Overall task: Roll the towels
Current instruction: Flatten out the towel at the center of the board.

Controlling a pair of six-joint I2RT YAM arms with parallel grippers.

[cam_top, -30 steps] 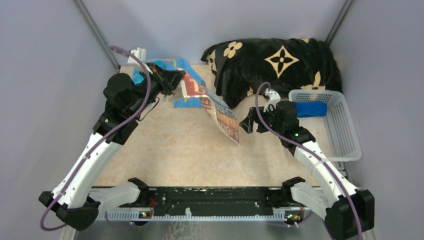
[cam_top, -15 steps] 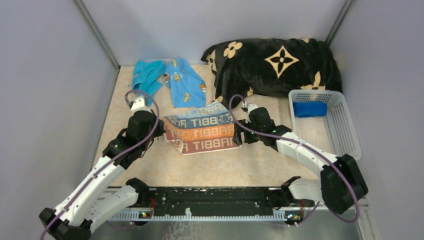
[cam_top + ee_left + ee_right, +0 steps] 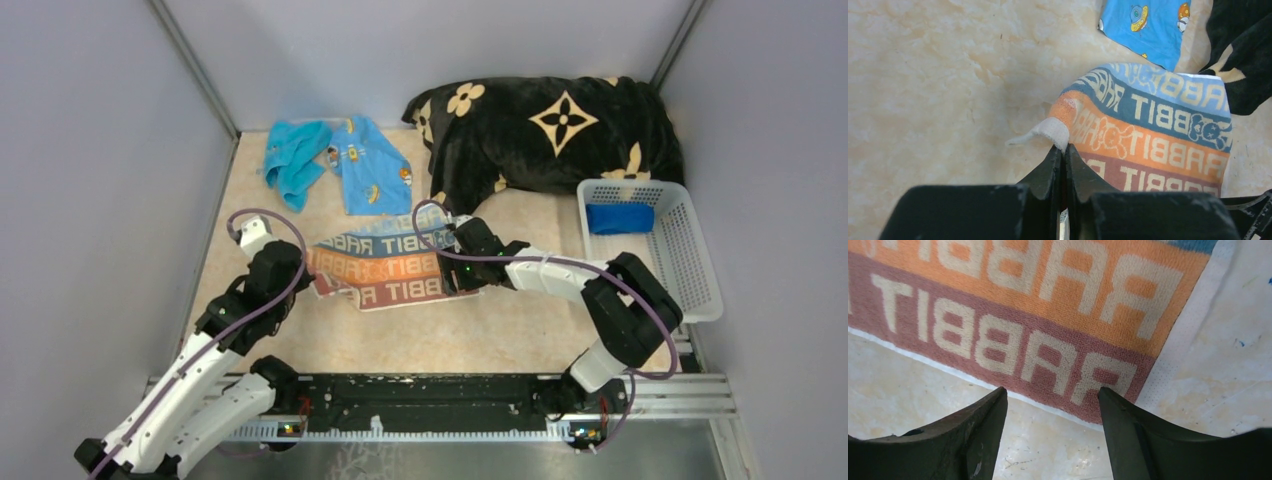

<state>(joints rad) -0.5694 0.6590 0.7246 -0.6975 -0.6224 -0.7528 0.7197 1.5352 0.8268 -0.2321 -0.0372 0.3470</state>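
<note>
Jaws on our left gripper point(image 3: 1062, 149) stay clamped on a corner of the RABBIT towel point(image 3: 385, 268), right gripper point(image 3: 1050, 395) jaws apart above its other end; we've pulled it from midair down onto the counter point(image 3: 470, 325), its left end still held up.

The striped towel point(image 3: 385, 272) was blue, orange and red with pale RABBIT lettering; the blanket point(image 3: 550, 125) was black with tan flowers; the worktop point(image 3: 400, 320) mottled beige.

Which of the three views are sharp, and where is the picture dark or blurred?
Top view: even light, soft shadows, striped towel lettering readable. Left wrist view: towel sharp, left claw a dark silhouette. Right wrist view: weave crisp, right claw dark, slightly soft.
</note>
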